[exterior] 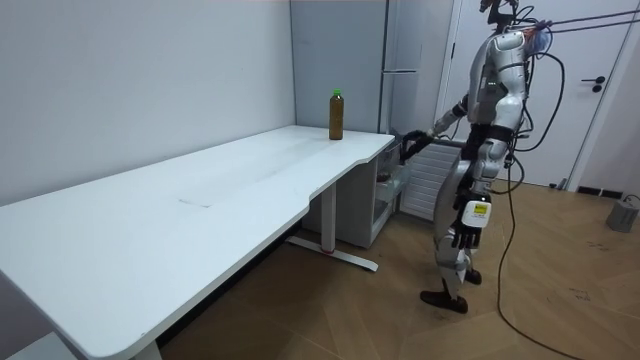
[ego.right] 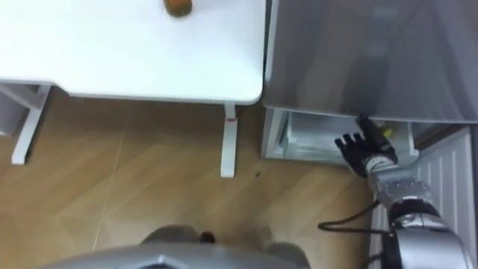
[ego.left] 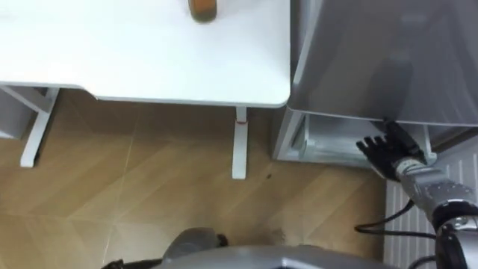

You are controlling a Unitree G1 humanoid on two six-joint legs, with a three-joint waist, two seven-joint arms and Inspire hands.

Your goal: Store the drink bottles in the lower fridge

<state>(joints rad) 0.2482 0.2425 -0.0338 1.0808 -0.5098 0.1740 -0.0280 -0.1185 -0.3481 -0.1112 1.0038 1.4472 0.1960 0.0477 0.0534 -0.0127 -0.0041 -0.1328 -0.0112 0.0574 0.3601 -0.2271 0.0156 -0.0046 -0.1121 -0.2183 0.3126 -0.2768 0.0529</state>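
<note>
I see the long white table end in a rounded corner just beside the tall grey fridge, with bare wooden floor open beneath and in front of the robot. The fridge's lower compartment stands open, its white ribbed door lining swung out at the right. My right hand reaches to that compartment's front edge, fingers straight and spread, holding nothing. The left hand hangs at the side. The brown green-capped drink bottle stands upright on the table near the fridge.
</note>
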